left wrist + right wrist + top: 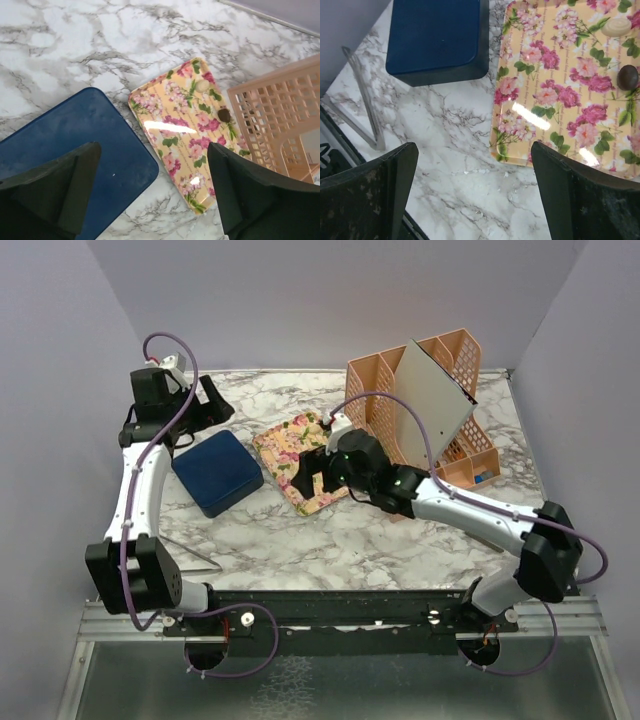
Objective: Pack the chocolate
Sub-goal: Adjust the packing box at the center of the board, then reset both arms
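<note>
Two chocolate pieces lie on a floral tray (555, 100): a cream one (615, 26) and a dark brown one (627, 76). They also show in the left wrist view, cream (202, 86) and dark (224, 115). The dark blue box (217, 472) sits shut just left of the tray (292, 445). My right gripper (308, 480) is open and empty above the tray's near corner (475, 195). My left gripper (212, 400) is open and empty, raised at the back left, looking down between box and tray (155, 195).
A peach mesh organizer (430, 400) with a grey board leaning in it stands at the back right, close to the tray. Metal tongs (185, 540) lie near the front left, also seen in the right wrist view (365, 110). Walls enclose the marble table.
</note>
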